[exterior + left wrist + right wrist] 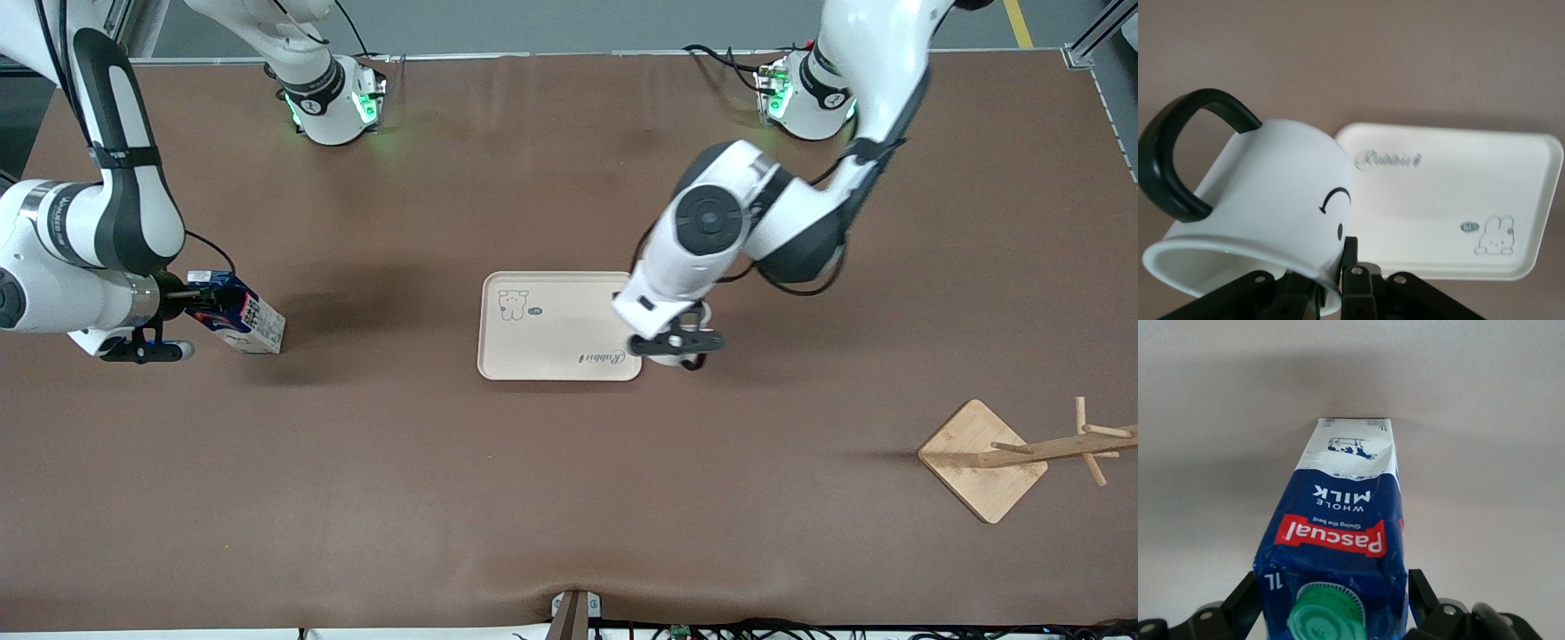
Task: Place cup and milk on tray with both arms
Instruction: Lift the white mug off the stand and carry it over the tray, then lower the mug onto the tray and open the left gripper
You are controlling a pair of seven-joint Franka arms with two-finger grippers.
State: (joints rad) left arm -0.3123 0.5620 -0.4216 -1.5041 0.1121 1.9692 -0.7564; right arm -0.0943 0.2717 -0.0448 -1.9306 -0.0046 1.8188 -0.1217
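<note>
My left gripper (686,342) is shut on the rim of the cup (1271,193), a white mug with a black smiley face and a black handle. It holds the cup tilted just off the end of the cream tray (556,324) toward the left arm. In the front view only a bit of the cup (704,313) shows under the hand. The left wrist view shows the tray (1458,200) bare. My right gripper (200,302) is closing on the milk (244,322), a blue carton with a green cap (1328,613), standing at the right arm's end of the table.
A wooden rack with a square base (982,458) and pegs stands toward the left arm's end, nearer the front camera than the tray. The brown table top (569,498) stretches between the tray and the milk.
</note>
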